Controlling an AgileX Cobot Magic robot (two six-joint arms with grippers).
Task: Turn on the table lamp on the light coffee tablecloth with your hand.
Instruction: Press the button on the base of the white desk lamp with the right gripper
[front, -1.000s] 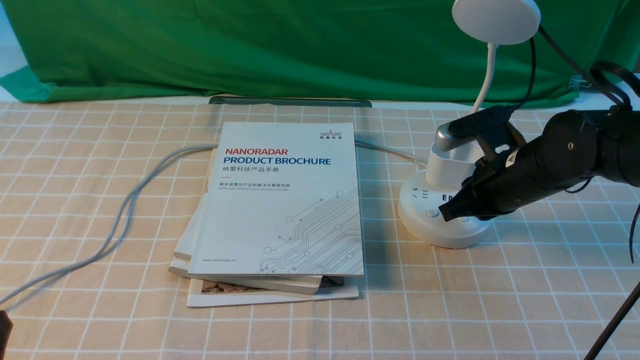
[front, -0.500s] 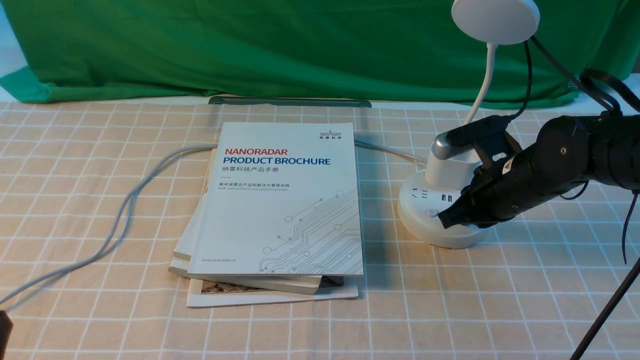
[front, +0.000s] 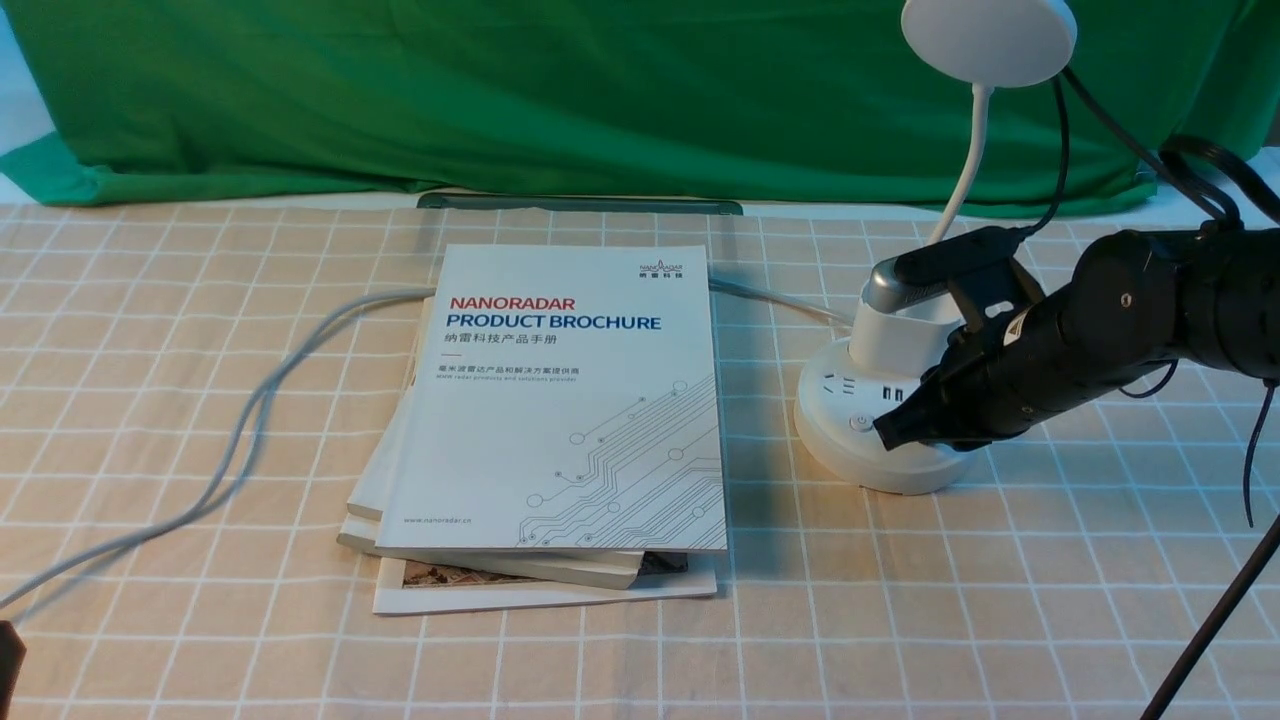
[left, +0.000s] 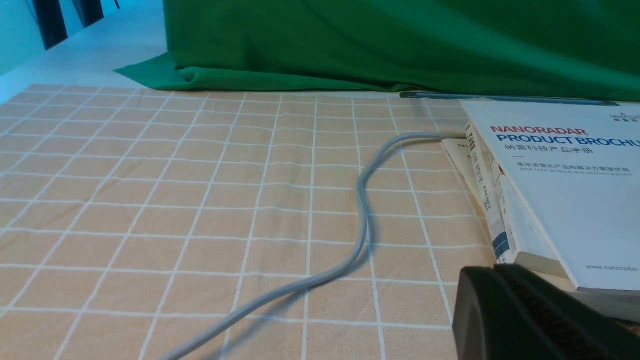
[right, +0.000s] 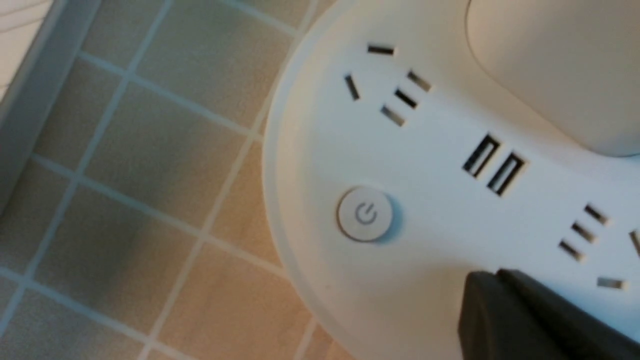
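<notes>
sitting beneath right pincer; lamp

The lamp's round white base fills the middle and right of the frame, lying on the beige cloth with its pale grid lines. Left of centre on the base sits a round power button. Slanted socket slots lie above it, with two USB ports to its right and more slots near the right edge. A smooth white holder rises in the upper right. The dark tip of the right hand, its fingers closed together, enters at the lower right, over the base.
</notes>
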